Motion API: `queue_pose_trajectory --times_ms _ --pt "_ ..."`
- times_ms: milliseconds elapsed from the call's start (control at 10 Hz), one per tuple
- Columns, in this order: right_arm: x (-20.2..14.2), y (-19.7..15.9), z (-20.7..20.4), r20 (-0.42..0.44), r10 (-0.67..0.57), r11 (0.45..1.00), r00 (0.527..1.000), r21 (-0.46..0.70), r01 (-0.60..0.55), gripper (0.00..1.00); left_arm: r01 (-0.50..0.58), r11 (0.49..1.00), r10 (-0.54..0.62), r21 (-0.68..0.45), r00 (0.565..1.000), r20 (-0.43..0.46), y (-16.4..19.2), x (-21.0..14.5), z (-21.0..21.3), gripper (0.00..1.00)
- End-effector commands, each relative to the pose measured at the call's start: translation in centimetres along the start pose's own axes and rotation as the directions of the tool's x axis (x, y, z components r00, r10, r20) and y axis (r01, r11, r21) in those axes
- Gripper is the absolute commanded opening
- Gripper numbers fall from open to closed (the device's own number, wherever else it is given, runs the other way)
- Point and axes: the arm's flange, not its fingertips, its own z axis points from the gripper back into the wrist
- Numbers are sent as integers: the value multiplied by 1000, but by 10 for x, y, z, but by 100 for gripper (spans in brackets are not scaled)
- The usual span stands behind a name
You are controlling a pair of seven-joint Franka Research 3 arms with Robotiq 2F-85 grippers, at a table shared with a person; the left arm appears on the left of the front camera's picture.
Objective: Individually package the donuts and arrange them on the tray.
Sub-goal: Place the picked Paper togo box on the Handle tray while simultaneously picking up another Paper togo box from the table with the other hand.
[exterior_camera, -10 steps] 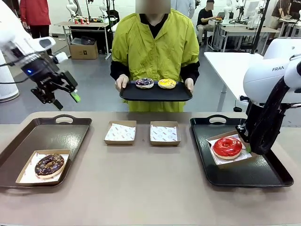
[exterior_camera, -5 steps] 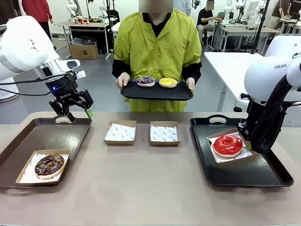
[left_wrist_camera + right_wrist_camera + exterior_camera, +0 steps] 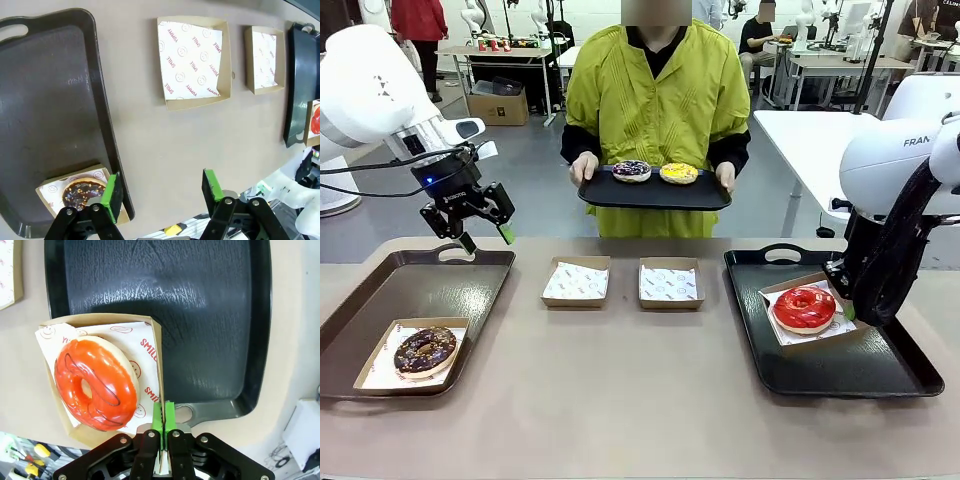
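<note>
Pinching the wall of the box (image 3: 100,319) under the red donut (image 3: 95,385) held above the right tray (image 3: 200,315), the right gripper (image 3: 163,415) is clamping shut; the left gripper (image 3: 162,186) is hovering wide above the left tray (image 3: 430,285), where the chocolate donut (image 3: 425,350) is sitting boxed.

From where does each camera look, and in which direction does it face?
Front view: between the arms, facing across the table toward the person holding a tray; both arms show, left gripper open, raised.
Left wrist view: on the left wrist, looking down at the chocolate donut and two empty boxes; that open gripper shows.
Right wrist view: on the right wrist, looking down at the red donut; right gripper shut on its box.
Shared: front and left wrist views both show the chocolate donut.
</note>
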Motion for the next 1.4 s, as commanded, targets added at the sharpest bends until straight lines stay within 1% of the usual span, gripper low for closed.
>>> queue_pose_trajectory --times_ms 0,100,200,400,700,800,1000,1100,1200,1300 --pt "-2 0 1 -2 0 1000 1000 -2 0 2 2 1000 -2 -1 1000 -5 -1 -3 1 83" --pt "-2 0 1 -2 0 1000 1000 -2 0 2 0 1000 0 0 1000 0 0 0 0 83" --pt "-2 0 1 -2 0 1000 1000 -2 0 2 -46 999 46 29 999 14 -10 9 -2 83" --pt "-2 0 1 -2 0 1000 1000 -2 0 2 -39 988 40 148 999 -7 -43 34 -11 83" --pt "-2 0 1 -2 0 1000 1000 -2 0 2 -32 967 48 254 997 -54 -73 63 -35 83" --pt "-2 0 1 -2 0 1000 1000 -2 0 2 -40 963 58 267 996 -61 -80 69 -42 83" --pt "-2 0 1 -2 0 1000 1000 -2 0 2 -48 953 63 298 997 -42 -91 79 -52 83" --pt "-2 0 1 -2 0 1000 1000 -2 0 2 -21 955 29 295 999 -21 -93 81 -53 83" --pt "-2 0 1 -2 0 1000 1000 -2 0 2 -28 966 43 259 998 -52 -83 70 -55 83" --pt "-2 0 1 -2 0 1000 1000 -2 0 2 -28 966 43 259 998 -52 -83 70 -55 83"
